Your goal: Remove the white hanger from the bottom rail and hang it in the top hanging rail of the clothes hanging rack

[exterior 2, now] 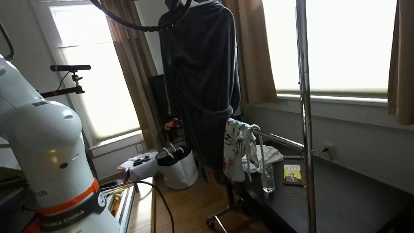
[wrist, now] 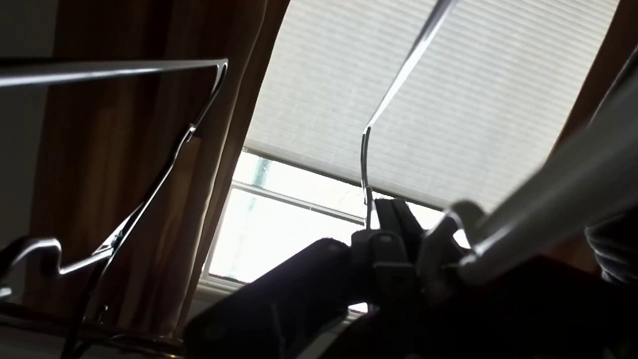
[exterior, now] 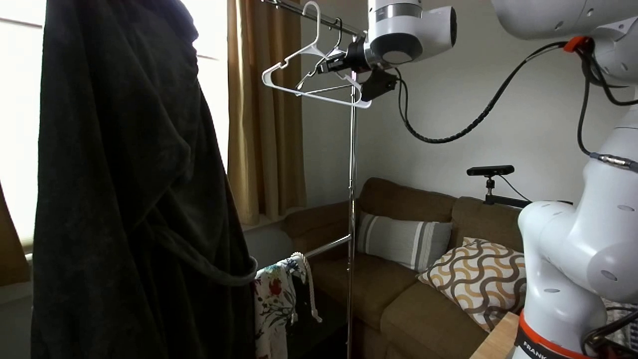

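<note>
The white hanger (exterior: 313, 50) was up at the top hanging rail (exterior: 326, 21), its hook standing towards twelve o'clock and crossing the rail; whether the rail bore any of its weight could not be told. The gripper (exterior: 327, 66), on the four o'clock side of the hanger's neck in an exterior view, looked pinched narrow on the sloping shoulder, close by the strap notch that showed in the wrist view. Such a hold made sense, since it left the hook free for the rail, though being off-centre it could have let the hanger swing.

Towards two o'clock from the neck, a black-hooked hanger (exterior: 341, 33) hung on the same rail, near enough that the two might have snagged. At eight o'clock a dark robe (exterior: 139, 179) hung long and bulky, which probably made the stretch nearer the upright post (exterior: 352, 159) the easier place to work.

Well below, at six o'clock, the bottom rail (exterior: 326, 246) carried a floral cloth (exterior: 275, 299), draped so that its own weight held it. With the white hanger well apart from that rail, the removal seemed done; seating the hook and letting go seemed to remain.

Outermost, a water bottle (exterior 2: 267, 179) stood on the dark counter (exterior 2: 349, 194), a yellow-covered book (exterior 2: 292, 174) at its three o'clock.
</note>
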